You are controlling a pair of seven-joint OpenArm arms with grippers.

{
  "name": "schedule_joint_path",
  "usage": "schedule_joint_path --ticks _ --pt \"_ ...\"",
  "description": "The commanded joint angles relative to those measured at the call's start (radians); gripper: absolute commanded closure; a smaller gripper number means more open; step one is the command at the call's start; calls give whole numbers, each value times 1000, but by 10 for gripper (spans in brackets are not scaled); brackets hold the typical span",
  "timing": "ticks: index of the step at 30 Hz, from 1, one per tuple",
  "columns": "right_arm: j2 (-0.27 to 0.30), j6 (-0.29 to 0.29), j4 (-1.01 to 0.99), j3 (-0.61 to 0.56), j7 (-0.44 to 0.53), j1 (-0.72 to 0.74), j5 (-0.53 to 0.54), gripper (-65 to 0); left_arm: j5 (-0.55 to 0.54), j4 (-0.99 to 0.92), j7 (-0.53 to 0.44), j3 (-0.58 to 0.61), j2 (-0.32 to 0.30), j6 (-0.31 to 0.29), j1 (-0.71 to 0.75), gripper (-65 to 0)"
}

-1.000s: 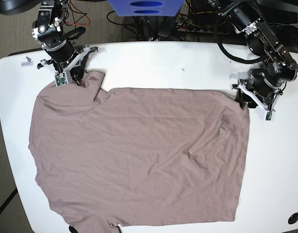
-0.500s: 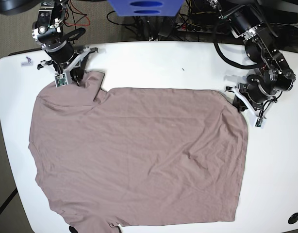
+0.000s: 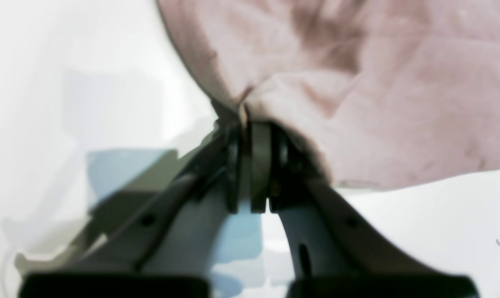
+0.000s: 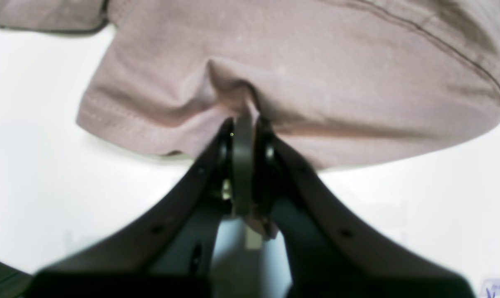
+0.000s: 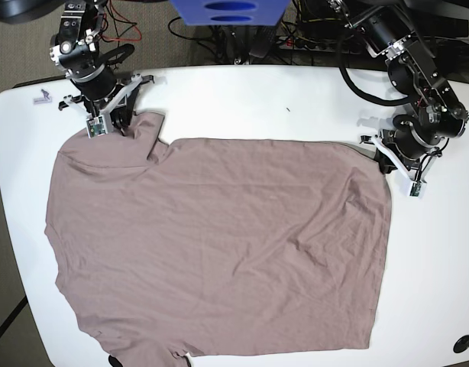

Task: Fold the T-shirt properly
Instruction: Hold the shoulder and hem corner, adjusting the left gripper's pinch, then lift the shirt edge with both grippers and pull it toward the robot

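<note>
A white table (image 5: 242, 92) carries the T-shirt (image 5: 219, 252), a mauve-brown knit spread nearly flat across most of the surface, its sleeve end to the scene's left and its hem to the right, with soft wrinkles running through the middle. At the far left corner, the right gripper (image 5: 121, 122) is clamped shut on the sleeve's stitched edge, the cloth bunching into a small peak between its pads in the right wrist view. At the far right corner, the left gripper (image 5: 384, 162) has its jaws pressed together on a pinch of the hem corner, the fabric gathered just above the pads in the blurred left wrist view. With both far corners gripped, the fold likely calls for lifting the two together and level, carrying the far edge toward the near edge evenly, so the thin knit neither slips from the pinches nor drags fresh creases.
</note>
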Motion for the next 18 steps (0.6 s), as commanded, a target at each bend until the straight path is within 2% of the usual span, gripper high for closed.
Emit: schedule_joint_path --ticks 1,18 --pt "9 2 11 5 -3 0 -2 -5 -19 35 -27 6 -11 1 -4 -7" --pt "11 1 -17 8 -4 39 -6 -8 -12 81 -18 -64 -19 1 -43 -12"
